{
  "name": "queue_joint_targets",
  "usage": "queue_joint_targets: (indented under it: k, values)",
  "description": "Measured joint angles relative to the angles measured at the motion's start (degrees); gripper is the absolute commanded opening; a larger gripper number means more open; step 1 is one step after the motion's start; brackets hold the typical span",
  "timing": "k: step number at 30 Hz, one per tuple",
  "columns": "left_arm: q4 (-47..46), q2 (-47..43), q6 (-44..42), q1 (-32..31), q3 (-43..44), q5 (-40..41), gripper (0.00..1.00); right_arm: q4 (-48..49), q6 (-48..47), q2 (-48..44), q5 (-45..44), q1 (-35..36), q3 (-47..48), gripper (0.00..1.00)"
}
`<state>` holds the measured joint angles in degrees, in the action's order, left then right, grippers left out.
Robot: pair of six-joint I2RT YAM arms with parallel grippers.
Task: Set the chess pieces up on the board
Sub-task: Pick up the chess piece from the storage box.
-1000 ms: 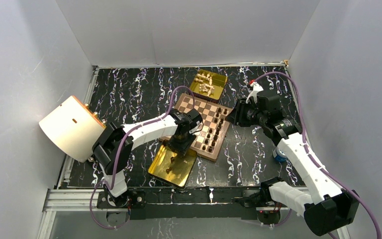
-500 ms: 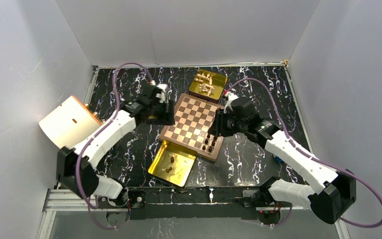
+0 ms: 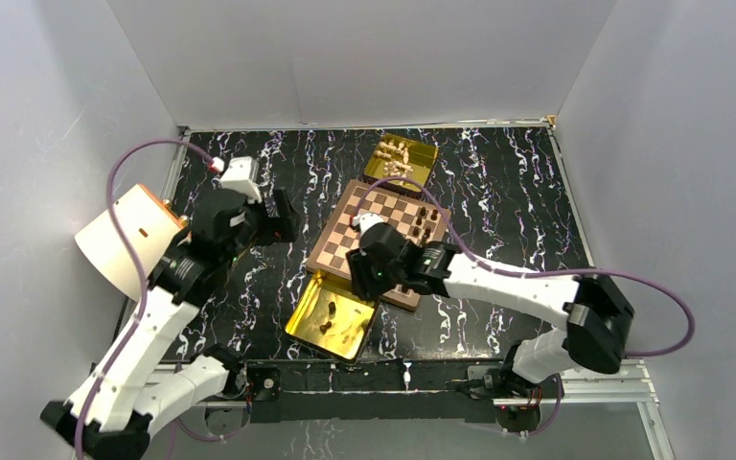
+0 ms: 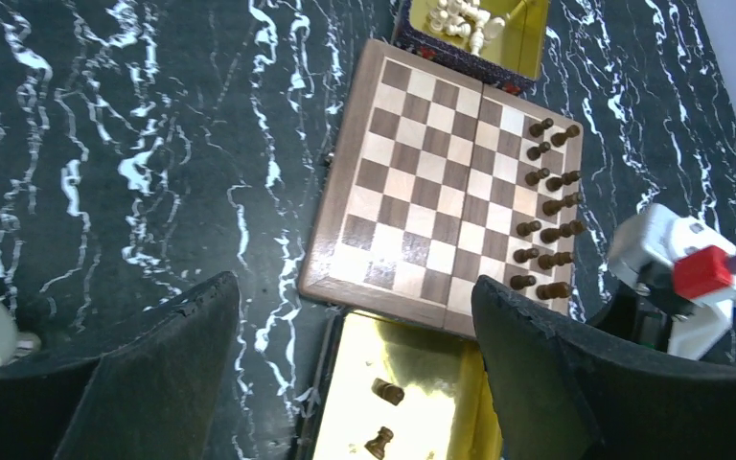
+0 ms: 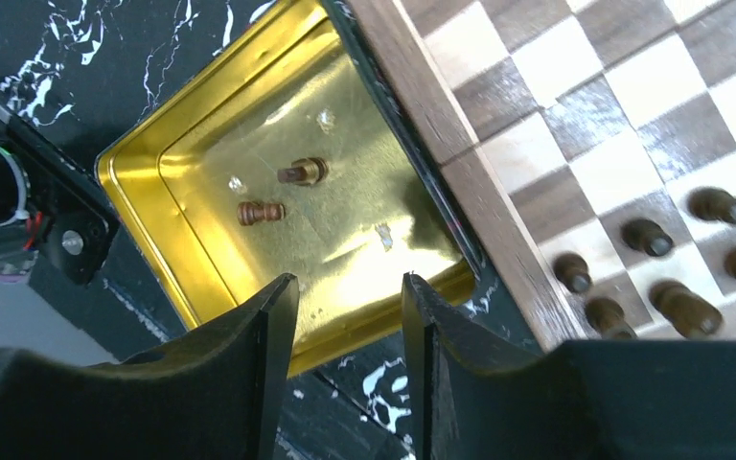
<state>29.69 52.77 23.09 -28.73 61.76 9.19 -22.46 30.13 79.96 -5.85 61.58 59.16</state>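
Black marbled tabletop (image 3: 498,182) under both my arms. My R gripper (image 5: 347,287), lower centre of wrist view, has fingers parted a little w/ nothing btwn them. It hangs over the gold tray (image 5: 134,196), where two dark chess pieces (image 5: 302,172) lie. The board (image 5: 575,115) sits just beside the tray, upper right, w/ more pieces along its edge. My L gripper (image 4: 353,297) is spread wide, empty, left of the board in top view.

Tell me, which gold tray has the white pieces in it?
The far gold tray, beyond the board: it holds the cream pieces. The near gold tray holds only two dark pieces.
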Motion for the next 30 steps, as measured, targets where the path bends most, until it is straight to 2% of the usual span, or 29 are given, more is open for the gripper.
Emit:
queue_joint_targets:
  k: [7, 13, 20, 30]
  values:
    - [-2.4, -15.6, -6.1, 0.0, -11.1, 3.8, 0.88, 1.6, -2.1, 11.5, -5.4, 5.5, 6.9, 0.56]
    - [-3.4, -23.8, -10.6, 0.0, -16.0, 5.2, 0.88, 1.5, -3.8, 19.7, -7.6, 7.7, 12.1, 0.55]
    - [-4.5, -28.4, -13.8, 0.0, -21.6, 5.5, 0.88, 1.2, -4.7, 22.8, -7.5, 8.4, 14.6, 0.52]
    - [-5.3, -27.8, -15.7, 0.0, -21.8, 6.2, 0.89, -1.6, -4.5, 27.3, -7.5, 8.7, 17.0, 0.46]
